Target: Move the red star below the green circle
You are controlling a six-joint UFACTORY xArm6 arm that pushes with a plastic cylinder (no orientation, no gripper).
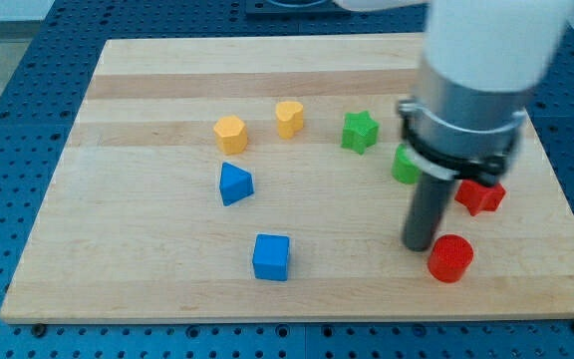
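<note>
The red star (482, 196) lies at the view's right, partly hidden behind the arm's collar. The green circle (404, 165) is just up and left of it, also partly hidden by the arm. My tip (420, 246) rests on the board below the green circle and left of the red star, close beside a red cylinder (450, 258) at its lower right.
A green star (360, 131) sits left of the green circle. Two yellow blocks (230, 133) (289, 117) lie at the upper middle. A blue triangle-like block (234, 183) and a blue cube (271, 256) lie at the centre left. The wooden board (118, 279) ends near the red cylinder.
</note>
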